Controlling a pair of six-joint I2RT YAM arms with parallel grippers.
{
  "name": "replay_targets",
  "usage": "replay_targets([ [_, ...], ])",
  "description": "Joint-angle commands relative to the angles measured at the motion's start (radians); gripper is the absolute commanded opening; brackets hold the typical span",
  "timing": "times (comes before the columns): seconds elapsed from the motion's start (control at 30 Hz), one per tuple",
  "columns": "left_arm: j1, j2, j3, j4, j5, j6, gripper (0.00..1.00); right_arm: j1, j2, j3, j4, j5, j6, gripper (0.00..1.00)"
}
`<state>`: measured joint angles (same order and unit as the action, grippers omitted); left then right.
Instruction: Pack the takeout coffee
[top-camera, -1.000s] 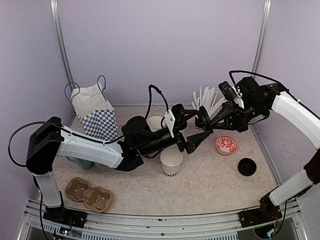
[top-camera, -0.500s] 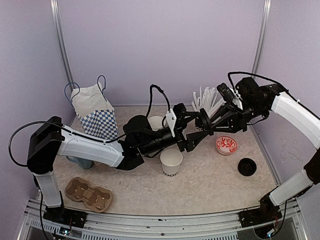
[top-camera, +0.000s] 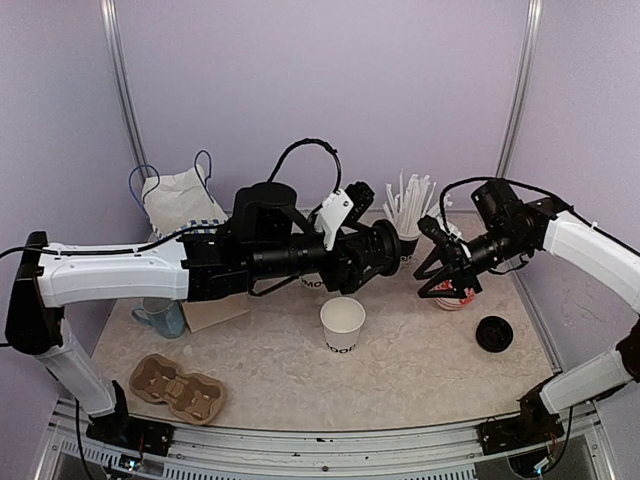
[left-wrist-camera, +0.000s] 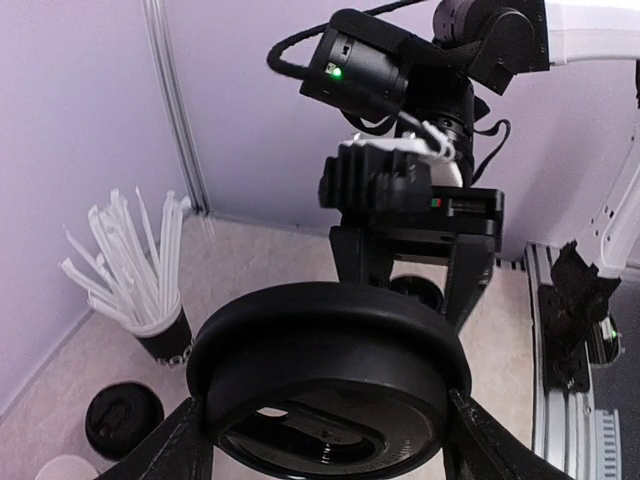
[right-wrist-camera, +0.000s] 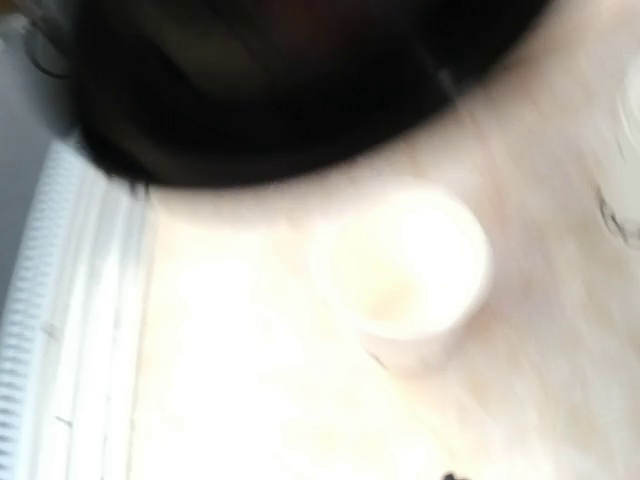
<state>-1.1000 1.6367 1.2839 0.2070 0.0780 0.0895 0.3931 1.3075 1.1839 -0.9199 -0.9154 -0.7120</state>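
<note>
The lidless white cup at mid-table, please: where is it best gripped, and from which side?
Probably the side wall of the white cup just below its rim, coming level from the right: it stands upright, open-mouthed, and the left arm reaches across behind it.

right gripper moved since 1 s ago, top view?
Yes. The right gripper has moved down and toward the near edge, away from the cup of straws. It now sits over the red-patterned dish.
</note>
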Motion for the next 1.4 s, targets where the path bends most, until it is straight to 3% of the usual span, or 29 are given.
replay_targets([
  [0.0, 0.007, -0.042, 0.091, -0.474, -0.027, -0.008, 0.73, 0.046, 0.079, -0.059, 0.185, 0.193, 0.022, 0.49],
  [0.23, 0.034, -0.09, 0.096, -0.696, -0.143, -0.035, 0.73, 0.114, 0.258, -0.066, 0.317, 0.246, -0.079, 0.5],
  [0.5, 0.09, -0.127, 0.096, -0.909, -0.123, -0.072, 0.73, 0.173, 0.517, 0.055, 0.307, 0.261, -0.232, 0.61],
  [0.73, 0.096, -0.181, 0.062, -0.966, -0.101, -0.085, 0.73, 0.211, 0.647, 0.137, 0.306, 0.217, -0.267, 0.69],
  [1.07, 0.09, -0.165, 0.114, -1.119, -0.053, -0.085, 0.73, 0.342, 0.718, 0.114, 0.308, 0.177, -0.231, 0.66],
  [1.37, 0.053, -0.124, 0.135, -1.136, -0.022, -0.085, 0.73, 0.346, 0.694, 0.11, 0.244, 0.1, -0.22, 0.68],
])
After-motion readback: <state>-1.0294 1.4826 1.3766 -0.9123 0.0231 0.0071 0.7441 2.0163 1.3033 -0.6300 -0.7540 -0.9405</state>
